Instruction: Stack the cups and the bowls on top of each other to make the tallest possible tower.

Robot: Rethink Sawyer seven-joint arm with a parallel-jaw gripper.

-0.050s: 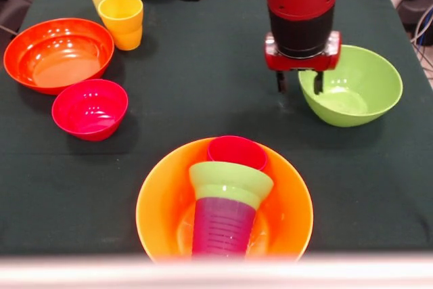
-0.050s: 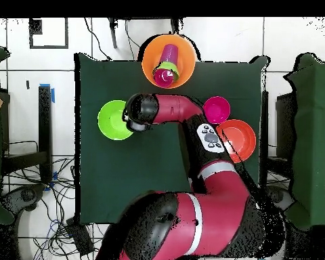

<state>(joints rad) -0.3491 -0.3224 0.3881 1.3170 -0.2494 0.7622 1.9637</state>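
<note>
Green large bowl (image 1: 358, 86) sits right under the gripper (image 1: 298, 82), its near rim between the parted, empty jaws; the tower (image 1: 226, 197) stands well apart.

Glossy smooth plastic bowls (image 1: 58, 54) and ribbed translucent purple cup (image 1: 222, 227) on matt dark-green cloth (image 1: 203, 59).

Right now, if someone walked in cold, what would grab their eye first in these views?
Probably the tower: a purple ribbed cup, small green cup and red-pink cup stacked inside the large yellow-orange bowl at the table's near edge in the front view. Next, the red arm, coming down so its open gripper straddles the near rim of the large green bowl on the right.
</note>
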